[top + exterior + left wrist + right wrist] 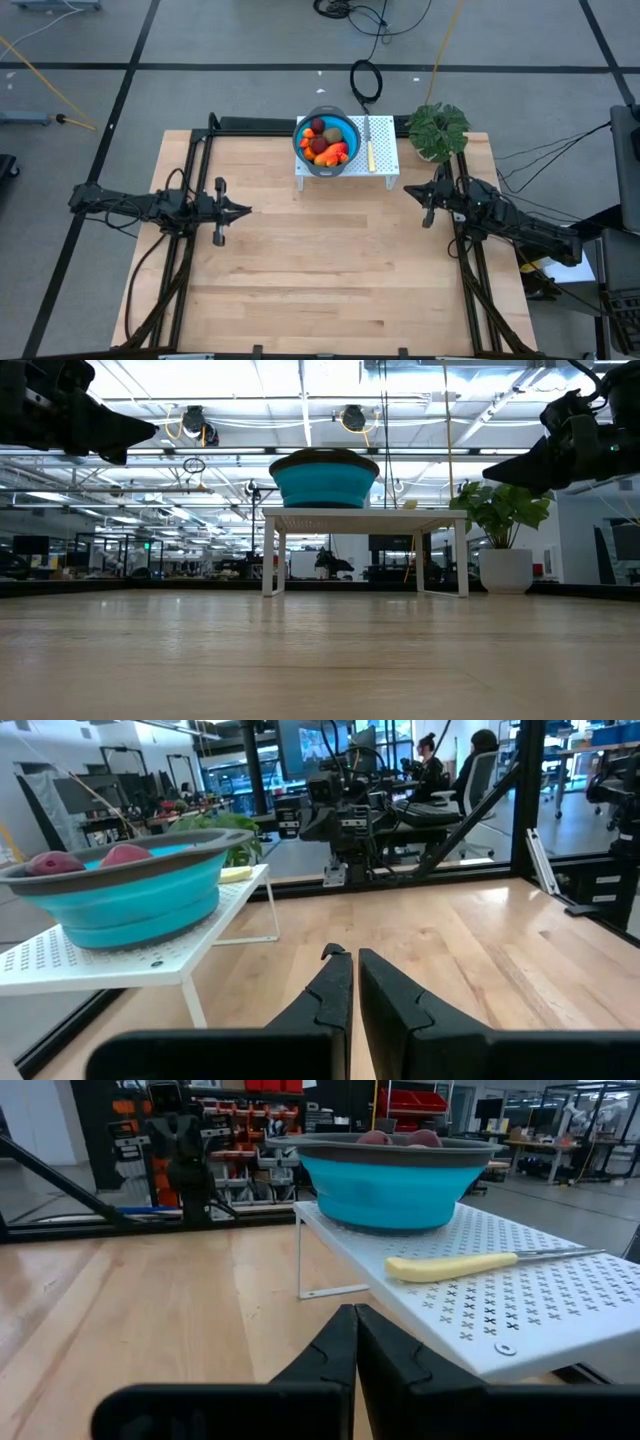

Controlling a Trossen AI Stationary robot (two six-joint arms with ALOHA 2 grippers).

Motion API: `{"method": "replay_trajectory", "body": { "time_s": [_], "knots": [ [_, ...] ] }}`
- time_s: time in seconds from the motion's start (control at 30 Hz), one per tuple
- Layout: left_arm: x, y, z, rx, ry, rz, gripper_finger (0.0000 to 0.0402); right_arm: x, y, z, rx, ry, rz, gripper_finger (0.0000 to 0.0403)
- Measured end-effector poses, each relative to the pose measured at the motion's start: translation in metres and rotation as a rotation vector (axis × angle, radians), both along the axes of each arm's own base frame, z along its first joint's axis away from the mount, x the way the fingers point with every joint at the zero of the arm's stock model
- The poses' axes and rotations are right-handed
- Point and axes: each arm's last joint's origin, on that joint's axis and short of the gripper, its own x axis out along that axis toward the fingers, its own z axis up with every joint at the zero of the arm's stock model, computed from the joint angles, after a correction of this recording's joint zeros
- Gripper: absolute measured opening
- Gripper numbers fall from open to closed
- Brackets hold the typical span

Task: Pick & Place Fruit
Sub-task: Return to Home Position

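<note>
Overhead, I logged these items. Fruit (325,142): sat piled in the blue strainer bowl (300,140), upper centre of the frame, on the white shelf (385,165). Yellow-handled knife (371,146): lay on the shelf just right of the bowl. Left gripper (243,210): I saw it closed and empty, over the desk (320,280) at centre left. Right gripper (408,187): closed, empty, centre right, near the plant (438,128).

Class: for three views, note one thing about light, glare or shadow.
High view: even light, the shelf throws only a faint shadow on the table. Low view: bright ceiling lamps backlight the left gripper and right gripper into dark shapes. Right wrist view: the knife casts a thin shadow on the shelf.
</note>
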Motion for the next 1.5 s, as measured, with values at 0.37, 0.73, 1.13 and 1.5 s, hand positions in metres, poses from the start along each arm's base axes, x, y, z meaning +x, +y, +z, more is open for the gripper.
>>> {"method": "replay_trajectory", "body": {
  "time_s": [0.37, 0.73, 1.13, 1.5],
  "knots": [
    [-0.004, 0.0, -0.005, 0.008, 0.04, -0.013, 0.0021, 0.0, 0.0, -0.001, 0.012, 0.002, -0.001, 0.0004],
    [-0.015, 0.002, -0.005, 0.032, 0.027, -0.018, 0.0021, 0.0, 0.0, -0.002, -0.002, 0.013, 0.0, 0.0004],
    [-0.015, 0.001, -0.007, 0.05, 0.037, -0.059, 0.0021, 0.0, 0.0, -0.002, 0.021, 0.005, -0.002, 0.0004],
    [-0.015, 0.001, -0.007, 0.031, 0.037, -0.058, 0.0021, 0.001, 0.0, 0.008, -0.01, -0.102, 0.002, 0.0004]
  ]
}}
